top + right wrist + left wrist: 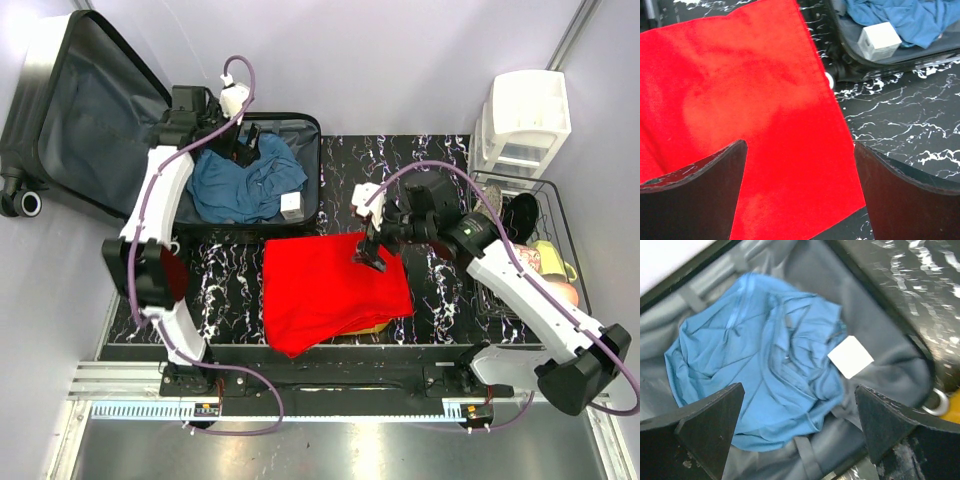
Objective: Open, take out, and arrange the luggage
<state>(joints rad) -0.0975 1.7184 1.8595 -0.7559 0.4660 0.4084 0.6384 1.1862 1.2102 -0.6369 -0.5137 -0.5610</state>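
Observation:
The black luggage (90, 120) lies open at the back left, its lid up against the wall, dark grey lining showing. Inside lie a crumpled blue garment (243, 180) and a small white box (292, 206); both show in the left wrist view, garment (755, 365) and box (850, 356). My left gripper (243, 152) hovers open and empty high above the garment. A red cloth (330, 288) lies spread on the table in front of the luggage. My right gripper (368, 256) is open and empty over the cloth's right edge (790, 125).
A white drawer organizer (522, 125) stands at the back right. A wire basket (555, 240) with dark and yellow items sits at the right edge. Something yellow (372, 328) peeks from under the red cloth. The table (440, 300) is black marble-patterned.

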